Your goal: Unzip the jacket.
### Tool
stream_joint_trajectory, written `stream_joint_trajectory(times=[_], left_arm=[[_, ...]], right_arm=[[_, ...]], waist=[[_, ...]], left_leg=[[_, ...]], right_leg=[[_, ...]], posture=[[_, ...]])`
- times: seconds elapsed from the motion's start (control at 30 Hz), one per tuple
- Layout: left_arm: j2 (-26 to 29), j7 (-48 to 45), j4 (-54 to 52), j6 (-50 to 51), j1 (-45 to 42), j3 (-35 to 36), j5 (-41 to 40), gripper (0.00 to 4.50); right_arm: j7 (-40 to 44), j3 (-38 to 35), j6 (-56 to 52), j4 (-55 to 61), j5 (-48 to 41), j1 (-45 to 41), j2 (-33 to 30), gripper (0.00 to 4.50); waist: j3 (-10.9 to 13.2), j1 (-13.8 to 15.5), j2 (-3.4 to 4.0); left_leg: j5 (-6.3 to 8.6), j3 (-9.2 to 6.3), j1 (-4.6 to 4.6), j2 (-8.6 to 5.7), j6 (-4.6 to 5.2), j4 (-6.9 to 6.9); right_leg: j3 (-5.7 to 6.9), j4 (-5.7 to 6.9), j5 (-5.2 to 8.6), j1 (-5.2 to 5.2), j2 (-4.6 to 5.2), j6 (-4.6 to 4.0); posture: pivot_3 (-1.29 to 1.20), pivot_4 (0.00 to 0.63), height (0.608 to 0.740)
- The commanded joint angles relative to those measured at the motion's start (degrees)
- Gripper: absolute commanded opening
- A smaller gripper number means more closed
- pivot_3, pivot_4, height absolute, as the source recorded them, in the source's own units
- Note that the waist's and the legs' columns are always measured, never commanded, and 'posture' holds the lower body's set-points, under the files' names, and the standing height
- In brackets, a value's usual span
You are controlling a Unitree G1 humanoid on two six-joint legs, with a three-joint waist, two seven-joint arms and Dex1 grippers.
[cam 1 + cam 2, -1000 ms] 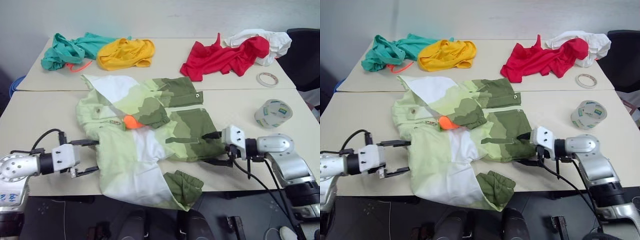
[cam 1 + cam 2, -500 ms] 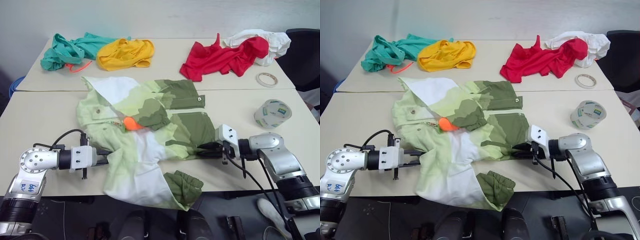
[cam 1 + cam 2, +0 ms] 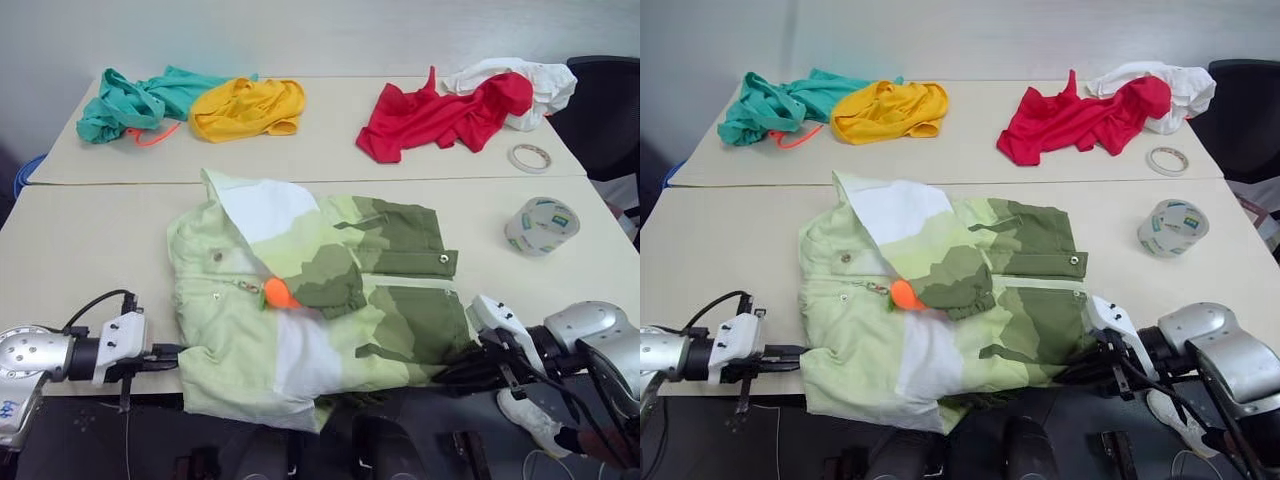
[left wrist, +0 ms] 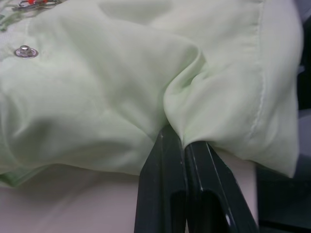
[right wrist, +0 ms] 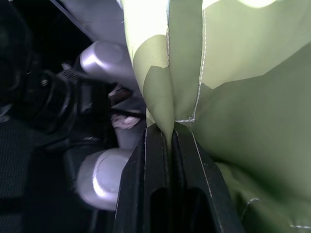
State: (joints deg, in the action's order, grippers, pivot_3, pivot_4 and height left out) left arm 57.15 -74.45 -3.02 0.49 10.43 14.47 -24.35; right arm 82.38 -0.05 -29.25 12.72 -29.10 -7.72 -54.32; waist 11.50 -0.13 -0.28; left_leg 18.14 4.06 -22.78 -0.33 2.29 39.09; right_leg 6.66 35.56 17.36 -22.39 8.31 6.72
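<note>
The jacket (image 3: 330,290), in wavy bands of pale green, white and olive, lies spread on the near table with its hem at the right. Its orange zipper pull (image 3: 281,293) sits near the middle of the chest, and a silver snap (image 4: 25,51) shows in the left wrist view. My left gripper (image 3: 178,350) is shut on the pale green cloth at the left (image 4: 182,138). My right gripper (image 3: 450,372) is shut on the olive hem corner at the right (image 5: 166,128). Both grippers are low at the table's front edge.
On the far table lie a teal garment (image 3: 135,100), a yellow garment (image 3: 245,105), a red garment (image 3: 430,115) and a white cloth (image 3: 530,85). A thin tape ring (image 3: 529,157) and a thick tape roll (image 3: 541,226) sit at the right. A dark chair (image 3: 610,100) stands behind.
Both grippers went from open to shut on the jacket, then drew back toward the front edge. The jacket slid nearer and spread flatter.
</note>
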Motion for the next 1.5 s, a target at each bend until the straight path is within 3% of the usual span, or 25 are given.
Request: stream_joint_trajectory(times=[0.03, 0.17, 0.3, 0.4, 0.43, 0.7, 0.87, 0.97, 1.03, 1.23, 1.33, 1.43, 1.5], left_arm=[[1.4, 2.0, -6.0, 9.0, 2.8, 4.7, -4.1, 0.90], [2.2, 1.9, -7.5, 14.9, 6.9, 8.4, -4.7, 2.20], [2.3, 0.2, -4.1, 14.7, 10.4, 12.2, -3.2, 3.47], [0.6, 1.3, -2.3, 13.6, 8.6, 14.1, -4.2, 4.42], [-0.1, 2.0, -2.5, 14.4, 7.3, 14.6, -5.4, 4.50], [-4.2, 6.8, -8.7, 19.6, -1.5, 12.7, -10.2, 4.50], [-6.4, 9.7, -11.8, 21.8, -4.5, 9.3, -10.5, 4.50], [-7.9, 11.2, -12.8, 21.8, -5.7, 7.9, -10.0, 4.50], [-8.6, 12.0, -13.3, 22.0, -5.8, 7.4, -9.9, 4.50], [-11.6, 15.0, -14.6, 24.4, -5.9, 8.9, -13.4, 4.50], [-13.1, 17.3, -15.5, 26.0, -6.5, 9.5, -15.4, 4.50], [-13.2, 17.9, -15.6, 26.1, -7.0, 8.8, -15.0, 4.50], [-13.3, 17.9, -15.5, 25.8, -7.4, 8.3, -14.6, 4.50]], right_arm=[[1.4, -5.1, 3.4, 1.4, -4.3, 1.3, 0.9, 0.49], [1.3, -7.6, 5.9, 1.8, -5.5, 3.0, 1.3, 1.73], [1.6, -10.1, -3.4, 4.5, -12.8, 2.5, -2.4, 3.13], [-0.8, -9.3, -6.8, 5.4, -15.6, -3.0, -2.2, 4.17], [-2.6, -8.4, -6.2, 5.3, -15.1, -5.5, -0.6, 4.49], [-13.4, 10.4, 0.3, 0.6, 2.4, -19.6, 12.4, 4.49], [-19.2, 16.9, 7.5, -7.1, 12.0, -23.8, 20.7, 4.49], [-22.6, 18.1, 14.5, -11.7, 17.5, -25.6, 24.3, 3.91], [-24.3, 18.3, 20.8, -14.6, 21.0, -26.8, 25.4, 3.27], [-21.2, 14.6, 19.6, -15.0, 15.4, -27.9, 27.5, 1.26], [-17.5, 10.1, 14.1, -15.4, 6.7, -32.1, 29.1, 0.20], [-14.6, 8.7, 9.5, -20.1, 4.7, -37.8, 28.2, 0.01], [-18.1, 8.0, 11.8, -27.5, 8.1, -42.4, 29.3, 0.01]], waist=[[0.0, 0.1, 0.08], [0.0, 0.2, 0.07], [0.0, 0.1, 0.09], [0.0, 0.0, 0.08], [0.0, 0.1, 0.08], [0.0, 0.0, 0.05], [0.0, -0.1, 0.01], [0.0, -0.2, 0.01], [0.0, -0.2, 0.01], [0.0, -0.2, 0.01], [0.0, -0.2, 0.01], [0.0, -0.3, 0.01], [0.0, -0.3, 0.01]], left_leg=[[0.00, 0.01, 0.00, -0.01, 0.00, 0.00], [0.01, 0.00, -0.03, -0.02, 0.04, -0.01], [0.02, 0.02, -0.01, -0.02, 0.04, -0.01], [0.02, 0.02, 0.02, -0.02, 0.04, -0.01], [0.06, 0.01, 0.02, -0.01, 0.01, -0.01], [0.19, 0.00, -0.02, -0.01, -0.10, -0.05], [0.10, 0.13, -0.03, -0.13, 0.05, 0.00], [0.07, 0.22, -0.01, -0.10, 0.03, 0.01], [0.06, 0.22, 0.00, -0.05, 0.01, 0.01], [0.05, 0.23, 0.02, 0.02, 0.00, 0.01], [0.04, 0.22, 0.03, 0.05, -0.02, 0.01], [0.03, 0.20, 0.04, 0.08, -0.04, 0.02], [0.04, 0.20, 0.09, 0.07, -0.04, 0.01]], right_leg=[[-0.02, 0.01, 0.00, -0.01, 0.00, 0.00], [0.01, -0.01, 0.00, 0.02, -0.02, 0.00], [-0.02, 0.00, 0.00, 0.01, -0.03, 0.00], [-0.03, -0.12, 0.03, -0.01, 0.03, -0.05], [-0.04, -0.12, 0.04, -0.04, 0.05, -0.07], [0.00, 0.14, 0.10, -0.12, 0.02, -0.18], [0.09, 0.20, 0.08, -0.13, -0.11, -0.16], [0.20, 0.23, 0.08, -0.14, -0.39, -0.15], [0.15, 0.24, 0.08, -0.17, -0.50, -0.15], [0.03, 0.24, 0.08, -0.15, -0.59, -0.15], [-0.11, 0.24, 0.08, -0.13, -0.59, -0.15], [-0.28, 0.24, 0.08, -0.13, -0.60, -0.15], [-0.32, 0.26, 0.08, -0.11, -0.61, -0.16]], posture=[[0.00, 0.150, 0.740], [0.00, 0.150, 0.740], [0.00, 0.150, 0.740], [0.00, 0.150, 0.740], [0.00, 0.150, 0.740], [0.00, 0.150, 0.740], [0.00, 0.150, 0.740], [0.00, 0.150, 0.740], [0.00, 0.150, 0.740], [0.00, 0.150, 0.740], [0.00, 0.150, 0.740], [0.00, 0.150, 0.740], [0.00, 0.150, 0.740]])
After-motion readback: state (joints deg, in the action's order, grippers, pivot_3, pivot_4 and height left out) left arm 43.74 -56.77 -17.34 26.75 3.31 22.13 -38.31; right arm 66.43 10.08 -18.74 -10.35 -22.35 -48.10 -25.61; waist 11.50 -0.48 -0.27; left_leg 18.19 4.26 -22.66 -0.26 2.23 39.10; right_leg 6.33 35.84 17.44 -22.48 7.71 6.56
